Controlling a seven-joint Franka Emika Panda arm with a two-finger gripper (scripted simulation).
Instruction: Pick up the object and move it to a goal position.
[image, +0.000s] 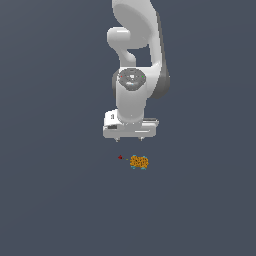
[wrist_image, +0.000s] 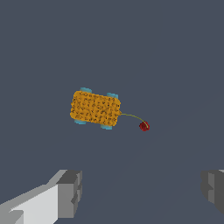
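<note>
The white two-fingered gripper (image: 130, 137) hangs spread wide and empty above the tiny orange speckled block on teal wheels (image: 139, 162), so I'd shift it squarely over the block, clear of the small dark-red dot (image: 120, 157), before descending.

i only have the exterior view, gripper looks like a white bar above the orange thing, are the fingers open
Observer: Yes. In the wrist view the fingers stand wide apart with nothing between them; the gripper is open.
Operator: is that red dot attached to the object
Observer: The wrist view shows a thin curved line joining the orange object to the dark-red dot.
Operator: wheels, how many
Observer: Four teal bits show, two along each long side.
</note>
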